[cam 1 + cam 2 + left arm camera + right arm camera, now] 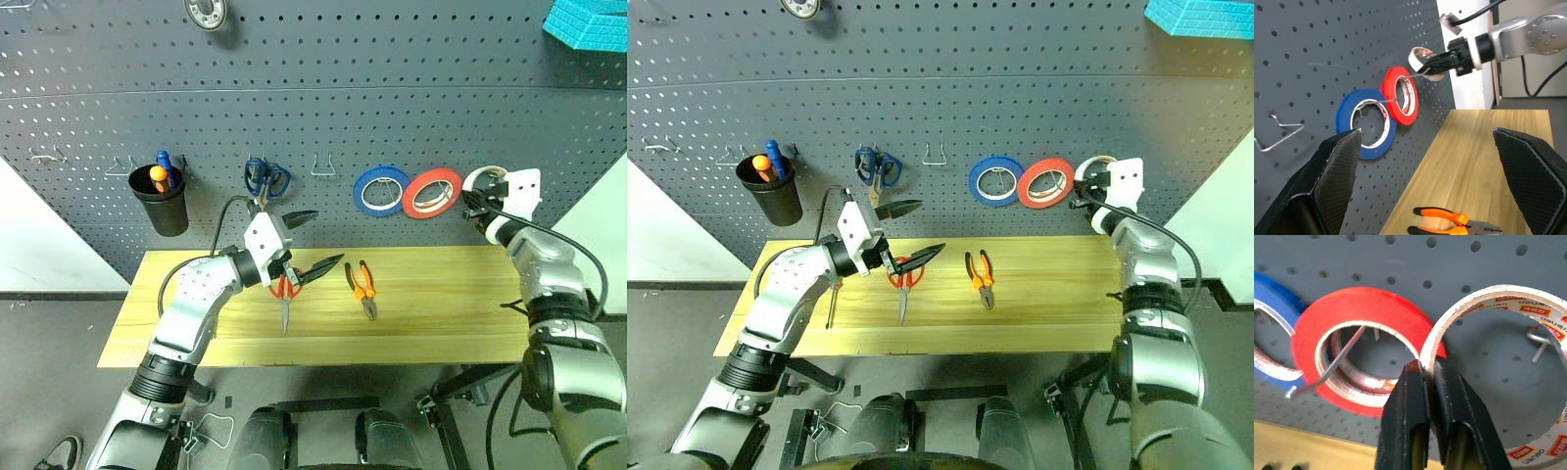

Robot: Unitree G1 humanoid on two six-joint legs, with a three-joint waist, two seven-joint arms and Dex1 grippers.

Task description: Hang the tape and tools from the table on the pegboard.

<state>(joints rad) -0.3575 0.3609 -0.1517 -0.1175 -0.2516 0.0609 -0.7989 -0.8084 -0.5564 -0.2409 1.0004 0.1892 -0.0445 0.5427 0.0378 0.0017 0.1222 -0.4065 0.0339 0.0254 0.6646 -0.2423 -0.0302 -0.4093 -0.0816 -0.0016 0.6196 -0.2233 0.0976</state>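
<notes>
My right gripper [1424, 367] is shut on the rim of the whitish tape [1454, 316], holding it against the pegboard [392, 98] just right of the red roll. A wire hook [1536, 340] shows through the tape's hole; I cannot tell whether the roll rests on it. Above the table [441, 313] my left gripper [315, 241] hovers open and empty over the red-handled scissors [284, 289]. The orange-and-black pliers [363, 287] lie flat to its right. A slim screwdriver [830, 311] lies beside my left arm, partly hidden.
A blue roll [381, 190] and a red roll [432, 192] hang on hooks. Blue-handled scissors [265, 179] and a black cup [162, 201] with tools hang further left. An empty hook [323, 166] sits between the scissors and the blue roll. A teal basket [588, 24] is at the top right.
</notes>
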